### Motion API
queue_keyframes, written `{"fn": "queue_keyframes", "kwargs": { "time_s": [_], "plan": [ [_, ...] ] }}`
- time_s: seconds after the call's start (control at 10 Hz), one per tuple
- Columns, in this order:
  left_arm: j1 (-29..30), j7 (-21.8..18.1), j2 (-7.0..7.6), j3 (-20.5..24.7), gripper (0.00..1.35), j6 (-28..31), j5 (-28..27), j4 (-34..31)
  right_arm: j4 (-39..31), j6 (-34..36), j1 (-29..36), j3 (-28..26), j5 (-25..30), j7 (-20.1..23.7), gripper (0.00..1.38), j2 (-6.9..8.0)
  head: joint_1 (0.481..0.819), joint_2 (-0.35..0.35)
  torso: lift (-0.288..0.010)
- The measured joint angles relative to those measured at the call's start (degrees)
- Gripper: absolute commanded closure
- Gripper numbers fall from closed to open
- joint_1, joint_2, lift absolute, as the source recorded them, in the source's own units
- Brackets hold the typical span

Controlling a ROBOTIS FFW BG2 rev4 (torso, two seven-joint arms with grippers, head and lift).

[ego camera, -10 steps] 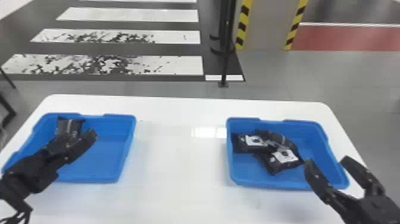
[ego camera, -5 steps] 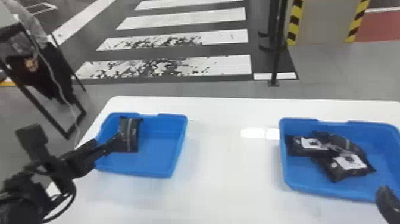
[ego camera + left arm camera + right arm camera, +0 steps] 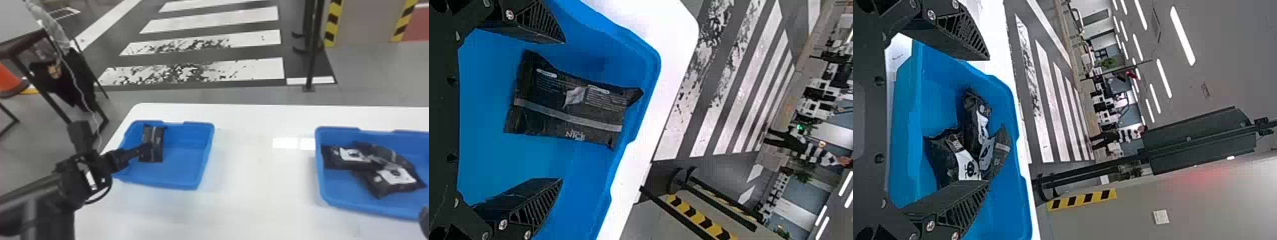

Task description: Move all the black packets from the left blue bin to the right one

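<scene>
Right gripper (image 3: 424,220): head view, four o'clock; fingers wide.
Left gripper (image 3: 111,140): nine o'clock; fingers wide, one tip at the left bin's packet, contact unclear.
Right bin (image 3: 335,191): between three and four; three black packets (image 3: 395,175), overlapping.
Left bin (image 3: 182,174): eight o'clock; one black packet (image 3: 157,137), lying at the bin's ten.
Crossing (image 3: 255,67): twelve o'clock, floor.

left arm (image 3: 48,217) is extended from head view's lower left | left gripper (image 3: 112,136) is spread open | right gripper (image 3: 424,218) is spread open
</scene>
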Motion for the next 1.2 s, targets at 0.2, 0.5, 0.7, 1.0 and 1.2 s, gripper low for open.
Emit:
{"fn": "queue_keyframes", "kwargs": {
  "time_s": [0.2, 0.5, 0.7, 1.0, 1.2],
  "plan": [
    [-4.25, 0.87, 1.09, -2.36, 0.15, 0.66, -2.20, 6.94, 0.29, 0.30, -0.14, 0.09, -0.36, 0.01, 0.15, -0.08, 0.695, 0.254, -0.150],
    [-9.00, 2.01, 2.19, -5.29, 0.50, 0.49, -3.98, 12.80, 1.12, 0.58, -0.68, 0.24, -0.78, 0.35, 0.15, -0.09, 0.695, 0.241, -0.150],
    [-10.33, 2.13, 2.64, -6.14, 1.16, 2.08, -4.10, 15.71, 1.72, 1.01, -0.95, 0.49, -1.63, 0.44, 0.15, -0.09, 0.695, 0.238, -0.150],
    [-9.58, 0.37, 3.00, -7.61, 1.20, -0.20, -5.19, 16.23, 1.87, 1.12, -0.94, 0.56, -2.36, 0.52, 0.15, -0.19, 0.695, 0.232, -0.150],
    [-7.39, -1.46, 3.26, -8.09, 1.20, -1.16, -5.16, 12.55, 1.87, 1.11, -0.74, 0.56, -2.67, 0.62, 0.15, -0.30, 0.695, 0.228, -0.150]
  ]
}}
